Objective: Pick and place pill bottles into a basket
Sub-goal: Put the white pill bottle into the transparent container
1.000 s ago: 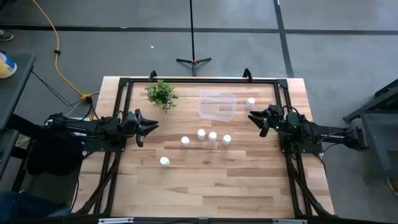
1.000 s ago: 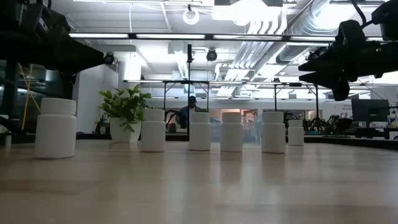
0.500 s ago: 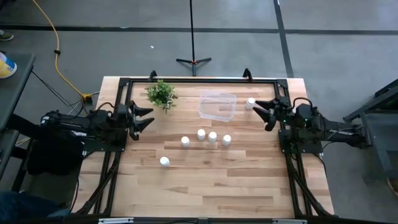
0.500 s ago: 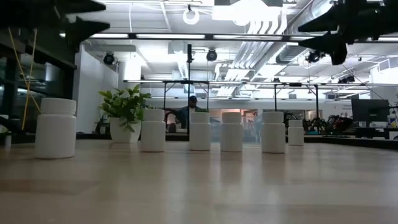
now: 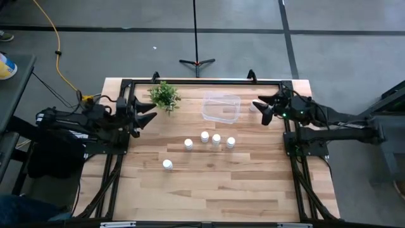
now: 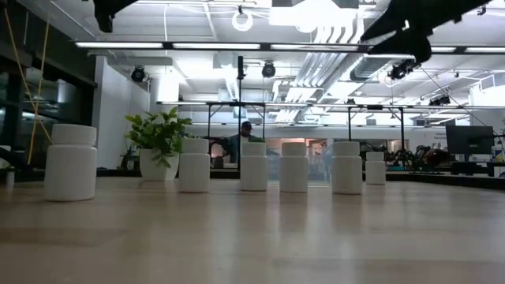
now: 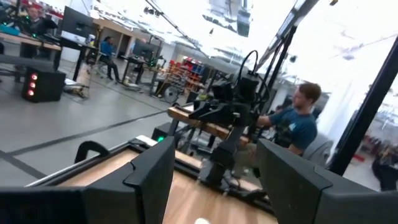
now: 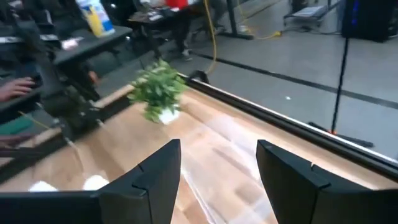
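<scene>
- Left end effector (image 5: 152,113) is hovering with its fingers spread and empty over the table's (image 5: 215,183) left edge, beside the plant (image 5: 164,95).
- Right end effector (image 5: 261,109) is hanging open and empty at the far right, above one pill bottle (image 5: 254,104).
- Four pill bottles (image 5: 209,140) are standing in a row mid-table, another (image 5: 167,164) nearer.
- Clear basket (image 5: 221,107) is sitting at the far side, between plant and right end effector.
</scene>
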Controlling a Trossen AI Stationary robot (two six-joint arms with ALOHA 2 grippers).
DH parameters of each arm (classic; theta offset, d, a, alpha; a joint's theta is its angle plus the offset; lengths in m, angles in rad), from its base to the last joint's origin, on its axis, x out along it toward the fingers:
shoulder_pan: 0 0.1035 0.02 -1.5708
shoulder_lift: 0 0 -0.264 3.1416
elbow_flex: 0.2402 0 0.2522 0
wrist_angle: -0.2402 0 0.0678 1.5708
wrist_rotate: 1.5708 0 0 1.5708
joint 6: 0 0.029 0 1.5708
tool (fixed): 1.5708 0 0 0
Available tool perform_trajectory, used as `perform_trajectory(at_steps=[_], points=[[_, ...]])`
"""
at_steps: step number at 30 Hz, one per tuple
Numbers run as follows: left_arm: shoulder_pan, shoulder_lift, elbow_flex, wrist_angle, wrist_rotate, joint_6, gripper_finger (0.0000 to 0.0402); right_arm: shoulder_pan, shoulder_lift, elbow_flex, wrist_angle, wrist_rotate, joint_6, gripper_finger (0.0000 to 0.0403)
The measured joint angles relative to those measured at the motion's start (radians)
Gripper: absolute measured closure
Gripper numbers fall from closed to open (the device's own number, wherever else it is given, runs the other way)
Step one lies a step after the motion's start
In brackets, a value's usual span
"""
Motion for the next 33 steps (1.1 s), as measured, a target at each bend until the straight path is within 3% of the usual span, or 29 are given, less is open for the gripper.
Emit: perform_trajectory(at_steps=[7, 14, 18, 25, 33], points=[[0.0, 0.004, 0.004, -0.005, 0.0, -0.023, 0.0142, -0.024, 0.073, 0.061, 0.004, 0.073, 0.109, 0.0201], [0.0, 0.005, 0.004, -0.004, -0.006, -0.045, 0.0142, -0.079, 0.212, 0.144, -0.074, 0.041, 0.131, 0.0199], [0.0, 0.005, 0.004, -0.004, -0.007, -0.045, 0.0142, -0.111, 0.299, 0.223, -0.15, -0.015, 0.134, 0.0172], [0.0, 0.005, 0.004, -0.004, -0.008, -0.044, 0.0142, -0.18, 0.431, 0.385, -0.357, 0.005, 0.161, 0.01], [0.0, 0.005, 0.004, -0.005, -0.009, -0.043, 0.0142, -0.31, 0.545, 0.483, -0.49, -0.109, 0.25, 0.0092]])
